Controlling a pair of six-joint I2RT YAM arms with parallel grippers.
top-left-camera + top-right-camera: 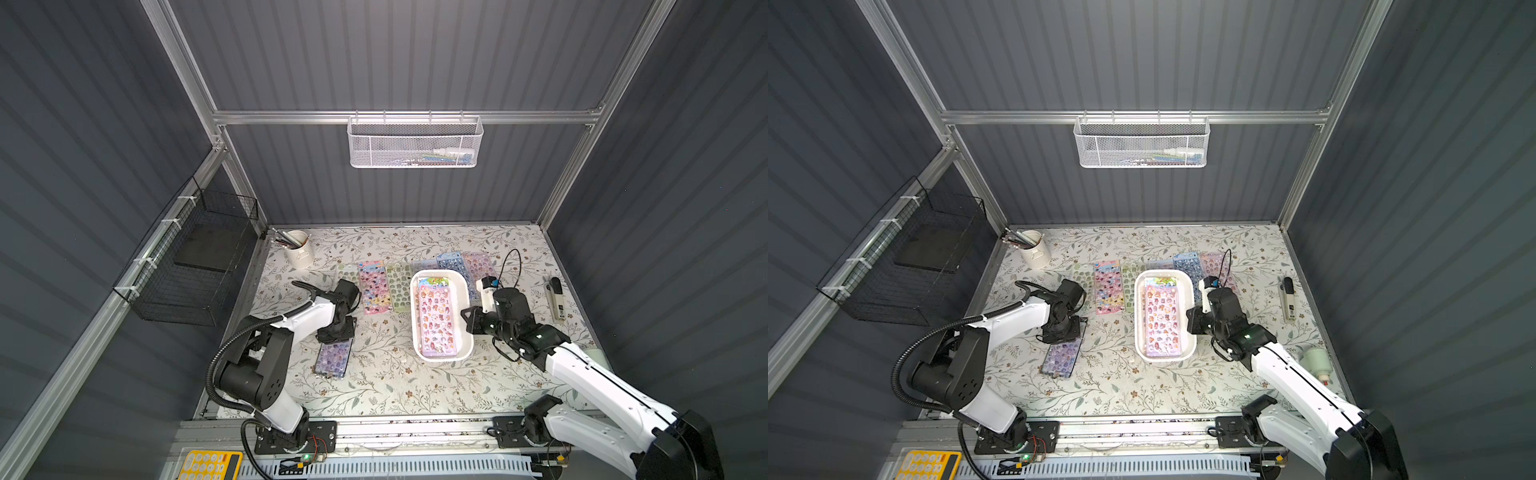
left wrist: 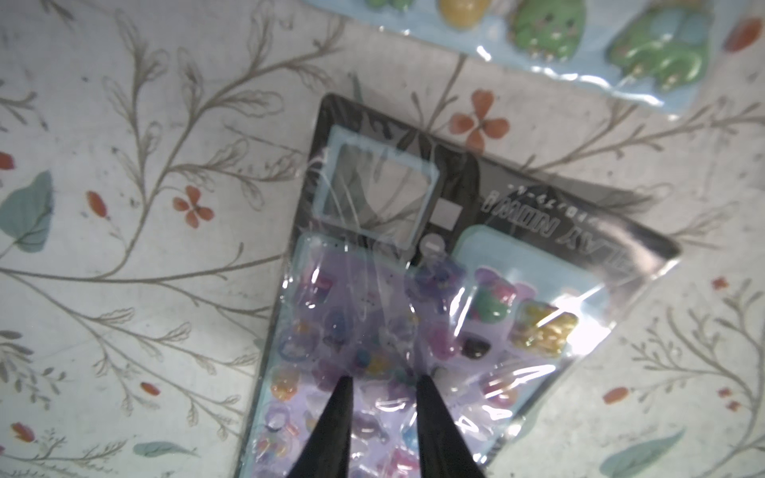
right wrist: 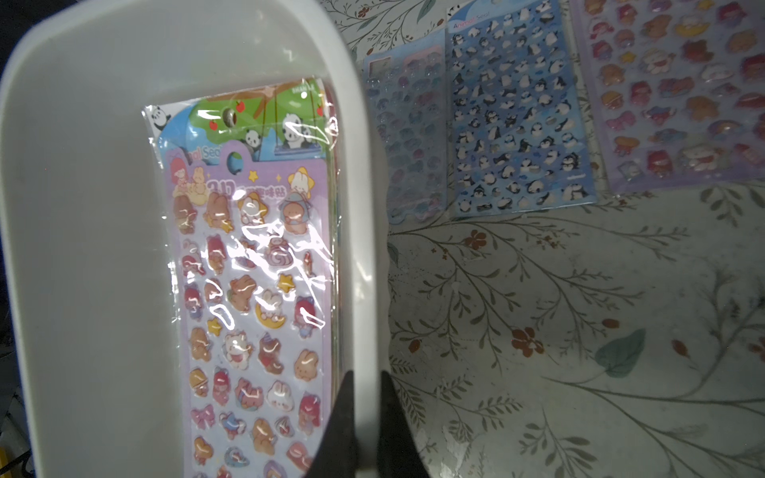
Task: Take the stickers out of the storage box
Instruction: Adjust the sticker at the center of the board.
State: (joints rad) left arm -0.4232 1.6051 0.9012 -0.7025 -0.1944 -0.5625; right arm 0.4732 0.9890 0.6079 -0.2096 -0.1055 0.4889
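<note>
The white storage box (image 1: pixel 413 316) (image 1: pixel 1138 316) lies mid-table, and a stack of stickers (image 1: pixel 438 320) (image 3: pixel 248 289) is inside it, a pink-purple sheet on top. My right gripper (image 1: pixel 468 321) (image 3: pixel 366 374) is shut on the box's right wall (image 3: pixel 356 207), one finger inside and one outside. A purple sticker sheet (image 1: pixel 332 359) (image 2: pixel 372 314) lies flat on the table at the front left. My left gripper (image 1: pixel 336 330) (image 2: pixel 384 378) points down at its far end, fingers slightly apart, tips at the wrapper. Several more sheets (image 1: pixel 374 286) (image 3: pixel 517 124) lie in a row behind the box.
A cup of pencils (image 1: pixel 297 247) stands at the back left. A black-and-white tool (image 1: pixel 557 299) lies at the right, and a pale green bottle (image 1: pixel 1316 361) sits by the right edge. A white mesh basket (image 1: pixel 415 141) hangs on the back wall, a black wire basket (image 1: pixel 195 257) on the left wall. A yellow calculator (image 1: pixel 210 465) is in front.
</note>
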